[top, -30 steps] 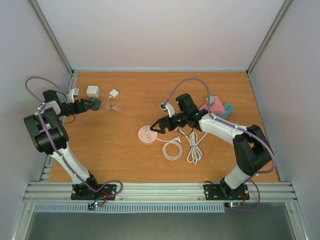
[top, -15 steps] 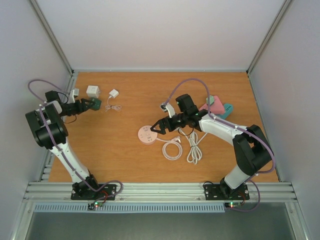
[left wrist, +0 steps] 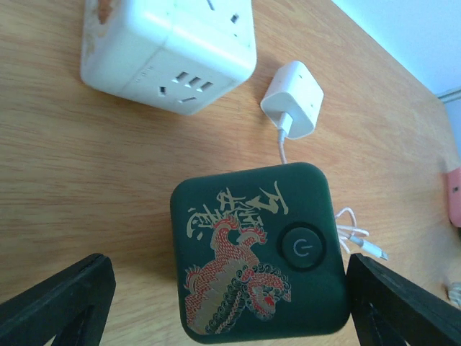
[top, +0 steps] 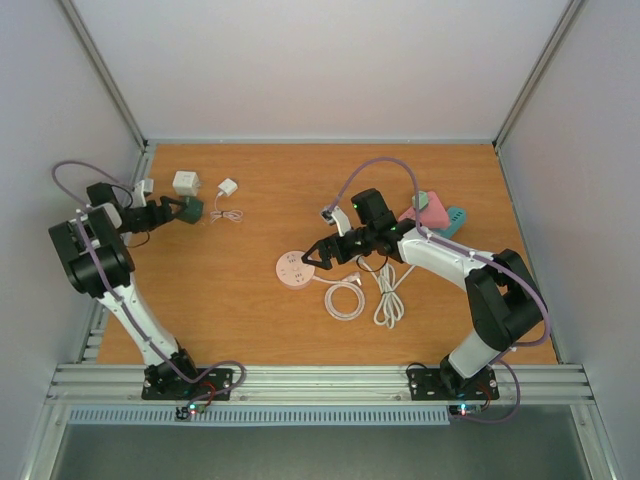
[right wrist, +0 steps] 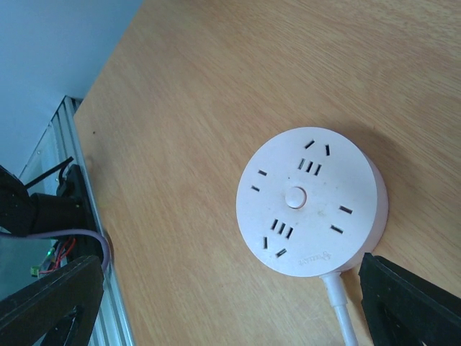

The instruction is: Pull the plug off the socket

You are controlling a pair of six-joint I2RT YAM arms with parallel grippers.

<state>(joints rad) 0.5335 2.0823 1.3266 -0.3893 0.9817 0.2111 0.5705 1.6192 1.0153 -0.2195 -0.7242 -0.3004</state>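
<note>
A dark green cube socket [left wrist: 256, 249] with a dragon print and a power button lies between the open fingers of my left gripper [left wrist: 230, 306]; it also shows in the top view [top: 192, 208], with the left gripper [top: 178, 211] at its left side. A white charger plug [left wrist: 292, 107] lies flat on the table just beyond the cube, its thin cable [left wrist: 358, 239] running past the cube's right side; no socket holds it. My right gripper [top: 311, 259] is open over a round pink socket [right wrist: 310, 209], which has no plug in it.
A white cube socket [left wrist: 169, 47] stands beyond the green cube. Coiled white cables [top: 345, 298] lie to the right of the pink socket [top: 293, 268]. Pink and teal items [top: 437, 214] sit at the right rear. A metal rail [right wrist: 86, 216] edges the table.
The left arm's upper links have shifted slightly. The left gripper has moved lower and opened wider; the right one stays where it was, still open.
</note>
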